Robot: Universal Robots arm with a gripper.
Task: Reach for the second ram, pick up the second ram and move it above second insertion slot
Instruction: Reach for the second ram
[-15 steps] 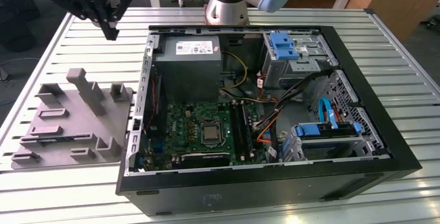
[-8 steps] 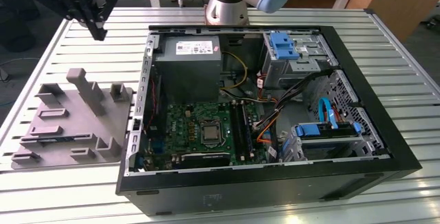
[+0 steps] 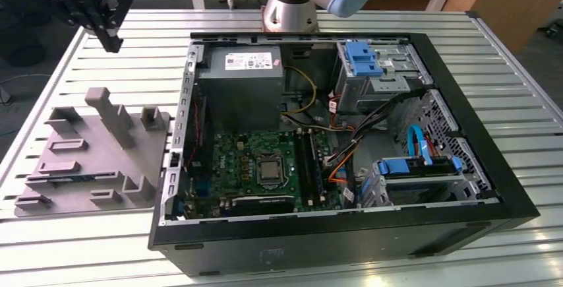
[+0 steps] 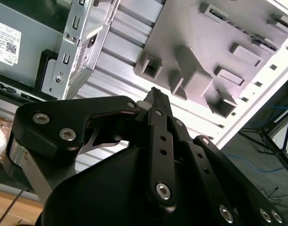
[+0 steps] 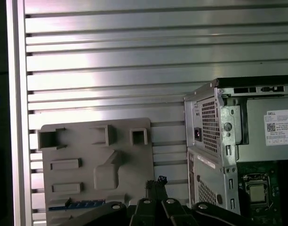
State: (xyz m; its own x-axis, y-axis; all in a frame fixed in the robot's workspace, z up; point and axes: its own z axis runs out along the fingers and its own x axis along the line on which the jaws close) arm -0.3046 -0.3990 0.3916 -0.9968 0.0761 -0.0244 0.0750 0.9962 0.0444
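In the exterior view the gripper (image 3: 112, 41) is hanging high above the slatted table (image 3: 88, 247), its fingers pressed together and carrying nothing. The second ram (image 3: 72, 177) is sitting in a slot of the grey fixture (image 3: 97, 161), well below the fingertips and well apart from them. The open computer case (image 3: 352, 234) is standing just beside the fixture.

In the second wrist view the gripper (image 4: 156, 94), tips meeting, is pointing down at the grey fixture (image 4: 200, 56), with the computer case (image 4: 73, 47) off to one side.

In the first wrist view the gripper (image 5: 156, 182) is hovering over the grey fixture (image 5: 87, 150), and the second ram (image 5: 77, 205) is resting in its slot beside the tips, untouched.
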